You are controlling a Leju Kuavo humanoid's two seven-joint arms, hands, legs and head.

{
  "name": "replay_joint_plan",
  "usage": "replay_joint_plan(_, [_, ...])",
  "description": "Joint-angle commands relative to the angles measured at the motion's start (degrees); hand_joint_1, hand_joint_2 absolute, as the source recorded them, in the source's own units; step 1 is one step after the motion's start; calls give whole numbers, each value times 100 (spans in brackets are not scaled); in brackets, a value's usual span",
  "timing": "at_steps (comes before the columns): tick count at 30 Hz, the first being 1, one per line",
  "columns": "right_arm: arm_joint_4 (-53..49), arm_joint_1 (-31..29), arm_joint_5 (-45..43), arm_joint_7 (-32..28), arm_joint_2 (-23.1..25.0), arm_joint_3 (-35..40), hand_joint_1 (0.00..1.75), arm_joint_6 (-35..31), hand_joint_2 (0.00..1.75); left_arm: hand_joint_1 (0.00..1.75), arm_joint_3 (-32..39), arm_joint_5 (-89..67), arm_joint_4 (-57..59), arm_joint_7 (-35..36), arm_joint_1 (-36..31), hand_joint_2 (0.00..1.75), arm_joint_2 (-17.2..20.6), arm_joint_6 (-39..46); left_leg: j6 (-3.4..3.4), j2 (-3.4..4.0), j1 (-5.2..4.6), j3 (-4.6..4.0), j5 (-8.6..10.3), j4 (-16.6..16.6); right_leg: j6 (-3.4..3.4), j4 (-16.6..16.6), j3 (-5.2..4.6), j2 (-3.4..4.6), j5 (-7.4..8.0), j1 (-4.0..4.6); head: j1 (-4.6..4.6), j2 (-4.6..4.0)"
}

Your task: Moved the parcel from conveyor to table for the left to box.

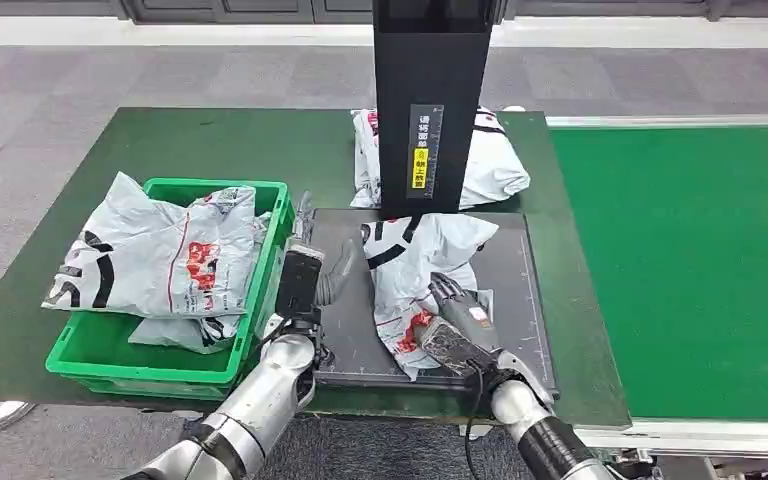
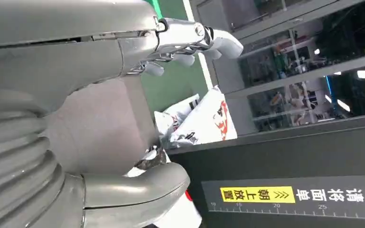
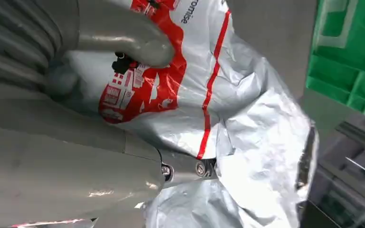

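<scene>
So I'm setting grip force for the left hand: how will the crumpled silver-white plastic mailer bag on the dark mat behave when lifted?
The crumpled silver-white plastic mailer bag will probably flop and sag, since its film is creased and folds loosely. Its glossy surface looks slippery, so a light pinch may slide. Where the right hand holds it, it bunches, suggesting soft, light contents.

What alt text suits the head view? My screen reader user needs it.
The right hand grips a white parcel on the dark pad under a black column. The left hand hovers open beside it, near a green crate holding parcels.
</scene>
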Motion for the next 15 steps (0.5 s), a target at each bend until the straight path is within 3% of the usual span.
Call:
replay_joint_plan(1, [-788,283,-378,-260,135,-795,0,-482,0,0,26,-54,-55,22,-85,175,179,42,1,5,2,7,-4,-4,-1,-5,6,0,-2,3,0,0])
replay_joint_plan(5, [-833,297,-416,-287,130,-839,0,-516,0,0,18,-61,-67,22,-85,175,172,64,2,7,2,13,-3,-8,0,-11,14,2,-1,3,0,-2])
replay_joint_plan(9, [-1353,496,-852,-741,208,-1202,0,-1212,0,0,-91,-95,-266,22,-2,175,189,180,3,7,2,16,-4,-9,0,-12,16,-1,-2,4,0,-2])
replay_joint_plan(15, [-1586,488,-2043,-1129,156,-1475,0,-1410,0,0,-288,-78,-534,22,63,175,257,334,4,2,-2,4,-3,-3,1,-3,4,-2,-2,0,0,0])
